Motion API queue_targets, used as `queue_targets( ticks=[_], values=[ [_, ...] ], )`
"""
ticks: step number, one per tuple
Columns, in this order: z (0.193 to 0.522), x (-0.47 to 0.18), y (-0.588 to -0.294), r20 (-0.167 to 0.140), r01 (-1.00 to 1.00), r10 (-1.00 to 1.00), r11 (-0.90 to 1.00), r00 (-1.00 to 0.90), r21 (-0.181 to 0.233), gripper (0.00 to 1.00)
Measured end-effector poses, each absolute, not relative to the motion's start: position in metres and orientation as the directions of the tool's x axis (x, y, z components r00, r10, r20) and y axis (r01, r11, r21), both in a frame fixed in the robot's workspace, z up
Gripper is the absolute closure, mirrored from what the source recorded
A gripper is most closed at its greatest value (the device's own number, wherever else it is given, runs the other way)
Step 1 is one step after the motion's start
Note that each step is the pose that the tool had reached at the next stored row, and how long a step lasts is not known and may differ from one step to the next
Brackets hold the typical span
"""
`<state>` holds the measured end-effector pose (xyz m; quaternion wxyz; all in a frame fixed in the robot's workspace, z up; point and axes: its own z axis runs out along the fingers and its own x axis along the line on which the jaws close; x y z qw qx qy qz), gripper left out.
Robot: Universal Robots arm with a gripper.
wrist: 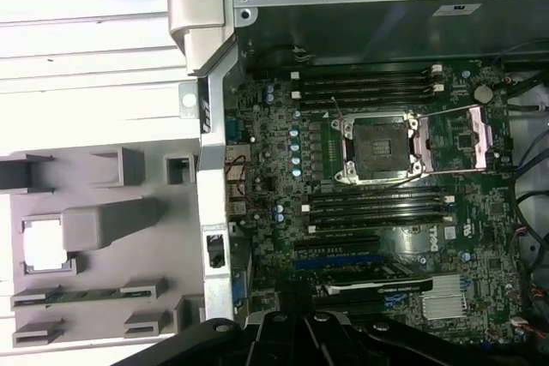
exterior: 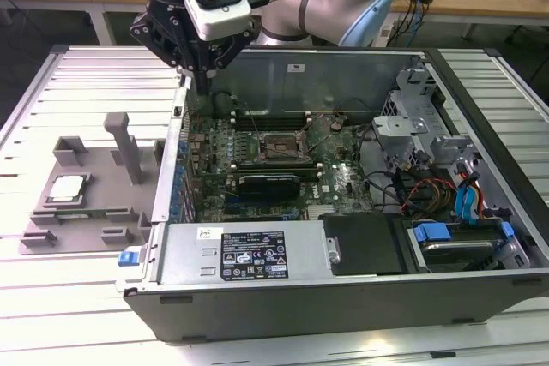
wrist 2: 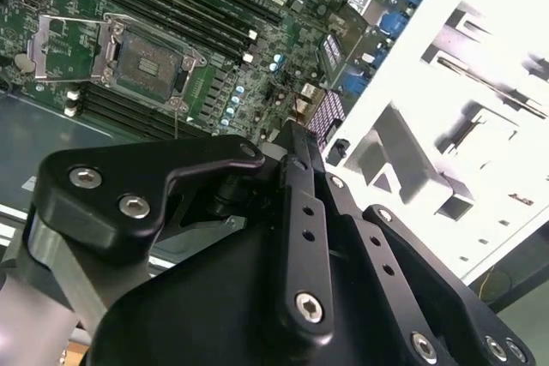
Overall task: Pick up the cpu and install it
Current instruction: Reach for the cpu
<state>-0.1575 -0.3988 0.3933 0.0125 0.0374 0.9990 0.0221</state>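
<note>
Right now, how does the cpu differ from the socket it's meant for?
The cpu lies outside the case in the grey tray; the socket sits on the motherboard inside. The cpu shows a pale silvery top; the socket is dark, its frame swung open, nothing in it. Both are square and lie flat.

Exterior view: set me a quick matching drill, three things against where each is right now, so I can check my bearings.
Things:
1. cpu
2. socket frame
3. tool

Places:
A. above the wall of the computer case on the exterior view's left
B. flipped open on the motherboard
C. in a pocket of the grey tray, outside the case

Pairs: 1-C, 2-B, 3-A.
</note>
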Motion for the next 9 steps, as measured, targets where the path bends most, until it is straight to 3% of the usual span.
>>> queue_targets(
  ticks=[9],
  values=[
    [0.3933,-0.167,-0.3988,-0.023,0.074,0.075,0.996,-0.997,0.045,0.89]
  ],
)
